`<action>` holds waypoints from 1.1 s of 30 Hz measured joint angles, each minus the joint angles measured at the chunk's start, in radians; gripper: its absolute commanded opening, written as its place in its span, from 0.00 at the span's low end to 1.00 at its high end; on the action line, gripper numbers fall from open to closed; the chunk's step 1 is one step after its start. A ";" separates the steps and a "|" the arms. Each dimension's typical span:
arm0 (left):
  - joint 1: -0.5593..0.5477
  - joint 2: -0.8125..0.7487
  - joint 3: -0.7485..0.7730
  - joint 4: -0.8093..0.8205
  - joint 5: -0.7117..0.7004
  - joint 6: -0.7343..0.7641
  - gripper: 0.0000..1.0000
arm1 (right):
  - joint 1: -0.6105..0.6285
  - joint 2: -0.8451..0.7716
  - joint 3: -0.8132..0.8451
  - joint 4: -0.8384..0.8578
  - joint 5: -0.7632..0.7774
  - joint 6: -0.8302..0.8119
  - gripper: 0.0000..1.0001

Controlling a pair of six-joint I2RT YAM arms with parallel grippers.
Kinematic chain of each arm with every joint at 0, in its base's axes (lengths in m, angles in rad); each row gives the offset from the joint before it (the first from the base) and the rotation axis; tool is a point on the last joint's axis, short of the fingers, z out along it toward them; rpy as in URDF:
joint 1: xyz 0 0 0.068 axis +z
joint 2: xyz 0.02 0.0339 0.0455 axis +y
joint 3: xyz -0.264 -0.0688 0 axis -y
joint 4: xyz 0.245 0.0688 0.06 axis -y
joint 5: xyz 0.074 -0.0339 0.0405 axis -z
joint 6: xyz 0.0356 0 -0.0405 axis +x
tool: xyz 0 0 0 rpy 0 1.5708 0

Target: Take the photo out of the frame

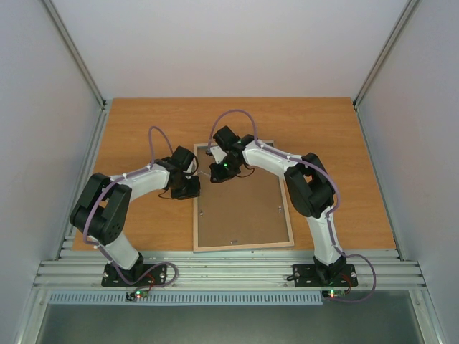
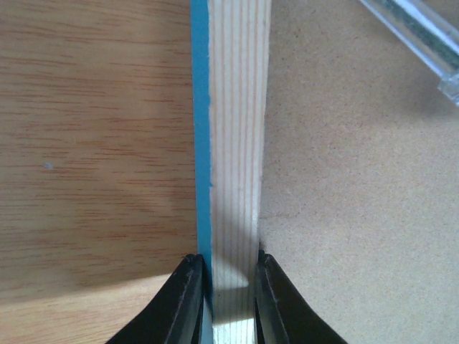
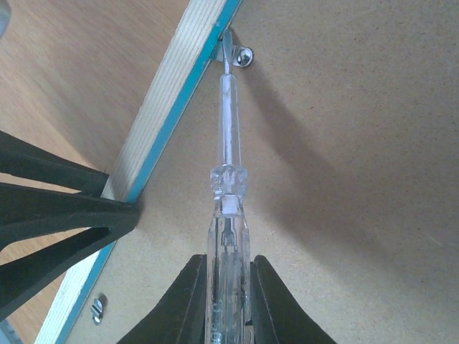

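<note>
The frame (image 1: 244, 246) lies face down on the table, its pale wood back and turquoise edge (image 2: 233, 129) showing. A brown backing board (image 1: 240, 208) fills it, and the photo is hidden. My left gripper (image 2: 229, 287) is shut on the frame's left rail, one finger on each side. My right gripper (image 3: 228, 287) is shut on a clear-handled screwdriver (image 3: 228, 143). The screwdriver's tip rests at a small metal clip (image 3: 242, 56) on the board beside the rail (image 3: 165, 107). The left gripper's black fingers (image 3: 57, 208) show at the left of the right wrist view.
A second metal clip (image 3: 98, 308) sits further along the same rail. The wooden table (image 1: 143, 122) lies between grey side walls, with an aluminium rail (image 1: 229, 272) along its near edge. Both arms reach over the frame's far left corner (image 1: 208, 154).
</note>
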 measured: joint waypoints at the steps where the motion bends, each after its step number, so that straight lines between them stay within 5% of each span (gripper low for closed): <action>1: 0.000 0.000 0.000 0.000 0.000 0.000 0.11 | 0.000 0.000 0.003 -0.007 0.000 -0.005 0.01; 33: -0.001 -0.001 0.000 0.000 -0.002 -0.002 0.11 | 0.014 -0.001 0.033 -0.062 0.018 -0.012 0.01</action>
